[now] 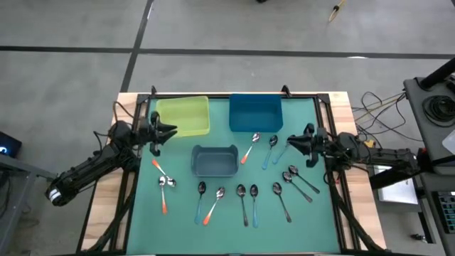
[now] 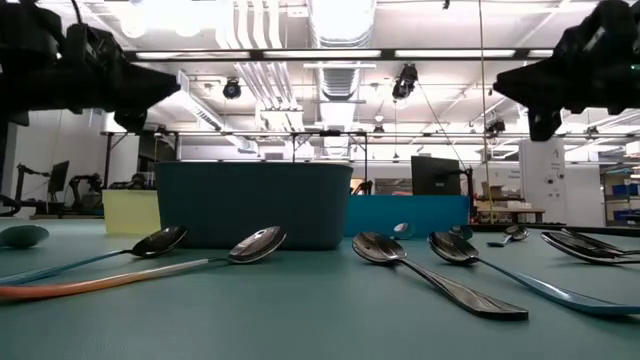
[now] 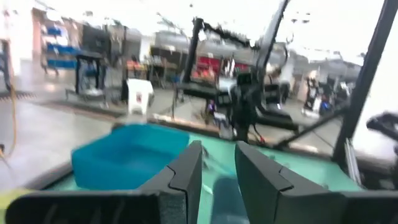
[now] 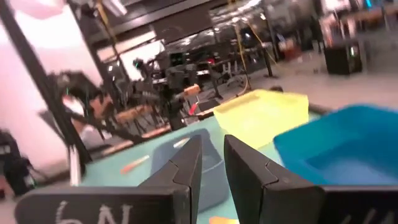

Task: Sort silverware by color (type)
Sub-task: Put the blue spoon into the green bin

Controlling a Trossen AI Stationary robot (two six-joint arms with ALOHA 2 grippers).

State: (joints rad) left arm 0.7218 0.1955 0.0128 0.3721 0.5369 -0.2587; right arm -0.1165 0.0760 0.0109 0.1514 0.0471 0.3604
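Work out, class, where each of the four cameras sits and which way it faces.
High view: overhead, facing down; both arms, three bins, spoons.
Low view: table height, facing the grey bin; grippers overhead.
Left wrist: past the slightly parted left gripper, toward the blue bin.
Right wrist: past the slightly parted right gripper, toward the yellow bin.
Shared: bins.

We see spoons (image 1: 254, 200) with polished, mirror-bright metal bowls, some all dark glossy metal, others with smooth orange or light-blue handles that look like plastic. The yellow bin (image 1: 184, 115), the blue bin (image 1: 255, 113) and the grey-blue bin (image 1: 214, 161) look like smooth plastic with a soft sheen. The surface (image 1: 313, 220) carries a matt green mat, edged by pale bare wood (image 1: 341, 101).
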